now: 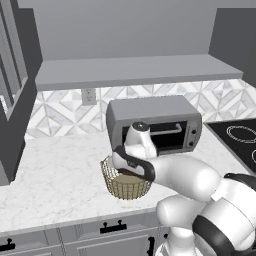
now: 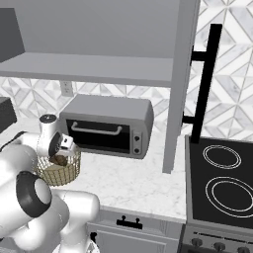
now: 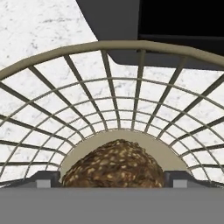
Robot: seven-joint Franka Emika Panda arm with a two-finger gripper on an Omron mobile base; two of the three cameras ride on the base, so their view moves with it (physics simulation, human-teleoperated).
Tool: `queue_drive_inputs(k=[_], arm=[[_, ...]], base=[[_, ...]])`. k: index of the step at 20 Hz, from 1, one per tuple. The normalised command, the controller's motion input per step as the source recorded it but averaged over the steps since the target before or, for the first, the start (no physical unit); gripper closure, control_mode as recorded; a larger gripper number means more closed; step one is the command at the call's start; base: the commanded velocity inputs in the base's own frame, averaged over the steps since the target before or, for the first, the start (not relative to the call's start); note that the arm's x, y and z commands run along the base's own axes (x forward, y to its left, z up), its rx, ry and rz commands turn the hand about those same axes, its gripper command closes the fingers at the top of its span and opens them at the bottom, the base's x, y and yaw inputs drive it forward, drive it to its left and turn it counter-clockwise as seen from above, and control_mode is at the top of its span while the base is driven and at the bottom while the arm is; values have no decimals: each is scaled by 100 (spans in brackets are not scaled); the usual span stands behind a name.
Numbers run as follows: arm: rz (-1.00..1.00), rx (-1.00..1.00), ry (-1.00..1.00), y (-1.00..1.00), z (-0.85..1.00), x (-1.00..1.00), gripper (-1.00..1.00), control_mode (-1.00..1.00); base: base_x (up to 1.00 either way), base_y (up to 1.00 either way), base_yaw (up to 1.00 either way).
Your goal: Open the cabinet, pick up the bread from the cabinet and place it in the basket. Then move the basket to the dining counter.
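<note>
The gold wire basket (image 1: 125,187) (image 2: 59,173) stands on the marble worktop in front of a toaster oven. My gripper (image 1: 131,169) (image 2: 63,149) reaches down into it from above. In the hand view the brown seeded bread (image 3: 116,164) is held above the basket's tan base, right between my two fingertips, with the basket rim (image 3: 109,46) arching around it. My gripper (image 3: 112,178) is closed on the bread with a fingertip on each side. The cabinet door (image 1: 11,95) (image 2: 180,84) hangs open. The dining counter is out of view.
A grey toaster oven (image 1: 155,125) (image 2: 108,126) sits just behind the basket. A black cooktop (image 1: 240,137) (image 2: 220,178) lies to the right. The open door's long black handle (image 2: 205,84) juts out over the worktop. Grey drawers (image 1: 112,230) run below the front edge.
</note>
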Motion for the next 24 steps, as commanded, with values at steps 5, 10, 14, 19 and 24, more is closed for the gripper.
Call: queue_drive_inputs(k=[5,10,14,19,24], arm=[[0,0,0,3,-9,1,-100,-100],[0,0,0,0,-2,0,-100,-100],[0,0,0,0,2,0,-100,-100],[0,0,0,0,26,-13,-100,-100],[0,0,0,0,63,-48,-100,-100]], base=[[0,0,0],[0,0,0],[0,0,0],[0,0,0],[0,0,0]])
